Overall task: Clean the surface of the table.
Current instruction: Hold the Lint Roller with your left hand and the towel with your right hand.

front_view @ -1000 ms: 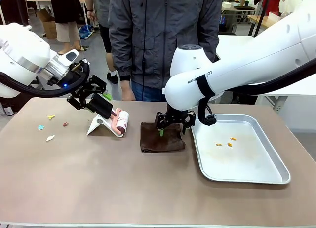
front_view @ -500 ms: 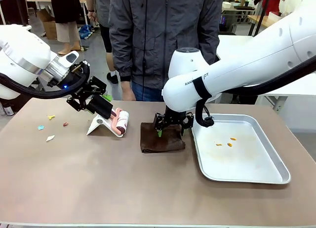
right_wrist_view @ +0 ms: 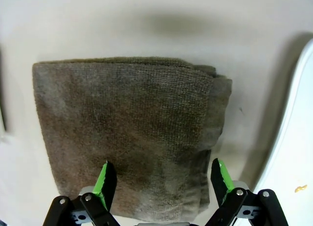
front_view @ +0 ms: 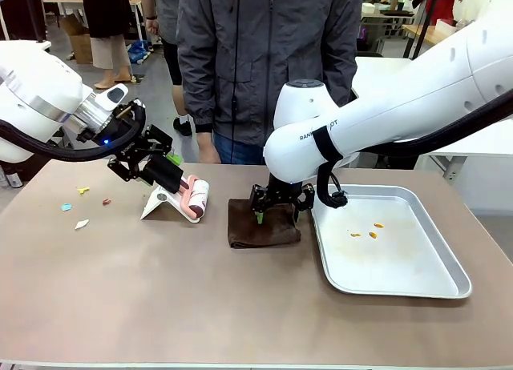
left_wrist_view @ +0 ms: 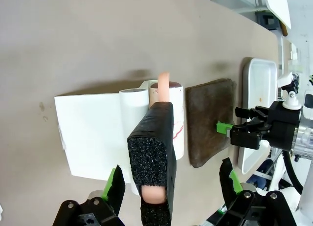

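The worktop (front_view: 200, 298) spans the front view under everything, a person standing at its far edge, with coloured scraps (front_view: 81, 224) lying on its left part. The left jaws stand apart around the black foam handle (left_wrist_view: 151, 157) of the lint roller (left_wrist_view: 168, 106), which rests on a white stand (left_wrist_view: 93, 128). The handle sits nearer one pad (left_wrist_view: 115, 184) than the other, so I would centre it first, close square across the foam, then lift along the handle's line so the roller comes off without dragging the stand. The right jaws are also apart, straddling the near part of the brown cloth (right_wrist_view: 127, 133) beside the tray (front_view: 401, 262). A good pick there likely means pressing down and gathering a firm fold rather than a single layer, keeping clear of the tray's rim. Hard to judge: whether the right pads (right_wrist_view: 105, 179) already touch the cloth; in the front view the left jaws merge with the dark handle and the right arm covers the cloth's far edge. The handle's lower end is cut off at the bottom of the left wrist view, the roller's seat in the stand is partly hidden, and the scraps are too small to identify.
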Controlling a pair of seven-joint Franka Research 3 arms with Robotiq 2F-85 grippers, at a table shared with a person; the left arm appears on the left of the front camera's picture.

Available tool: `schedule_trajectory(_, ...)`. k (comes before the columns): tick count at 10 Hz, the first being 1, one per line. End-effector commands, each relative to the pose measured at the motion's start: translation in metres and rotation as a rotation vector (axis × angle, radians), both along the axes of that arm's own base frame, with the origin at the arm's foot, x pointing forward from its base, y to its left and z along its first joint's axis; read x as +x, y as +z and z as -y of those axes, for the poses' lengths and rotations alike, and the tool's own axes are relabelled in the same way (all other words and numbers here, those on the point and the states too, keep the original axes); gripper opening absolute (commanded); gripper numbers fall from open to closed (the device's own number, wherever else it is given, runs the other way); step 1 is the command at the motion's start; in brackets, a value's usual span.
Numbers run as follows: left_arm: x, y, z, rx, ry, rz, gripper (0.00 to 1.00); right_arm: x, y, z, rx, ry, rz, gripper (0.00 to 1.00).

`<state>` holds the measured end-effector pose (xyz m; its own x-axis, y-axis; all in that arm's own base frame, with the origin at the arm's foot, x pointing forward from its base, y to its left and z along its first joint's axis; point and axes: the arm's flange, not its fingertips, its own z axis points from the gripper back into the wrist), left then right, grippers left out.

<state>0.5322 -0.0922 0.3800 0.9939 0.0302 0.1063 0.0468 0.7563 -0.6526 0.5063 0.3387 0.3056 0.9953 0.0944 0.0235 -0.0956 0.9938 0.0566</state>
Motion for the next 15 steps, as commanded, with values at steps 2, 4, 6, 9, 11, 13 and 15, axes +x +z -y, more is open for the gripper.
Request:
schedule_trajectory(2,-0.006,0.001,0.004,0.007,0.042,0.019,0.42,0.003,-0.002,-0.005,-0.003,-0.022,0.011,0.41)
schedule_trajectory(4,-0.006,0.002,0.001,0.004,0.062,0.026,0.0,0.003,-0.004,-0.004,0.001,-0.02,0.005,0.0)
schedule_trajectory(6,-0.005,0.004,0.0,0.002,0.075,0.034,0.14,0.003,-0.005,-0.004,0.004,-0.018,0.002,0.0)
schedule_trajectory(9,-0.006,0.005,-0.001,-0.004,0.077,0.038,0.0,0.004,-0.006,-0.003,0.007,-0.015,0.0,0.0)
schedule_trajectory(11,-0.006,0.006,-0.003,-0.003,0.075,0.042,0.0,0.004,-0.008,-0.002,0.012,-0.016,-0.003,0.0)
schedule_trajectory(13,-0.007,0.006,-0.005,-0.004,0.073,0.044,0.0,0.004,-0.008,-0.001,0.014,-0.018,-0.002,0.0)
schedule_trajectory(15,-0.008,0.006,-0.006,-0.006,0.075,0.049,0.0,0.004,-0.006,0.0,0.02,-0.023,0.006,0.0)
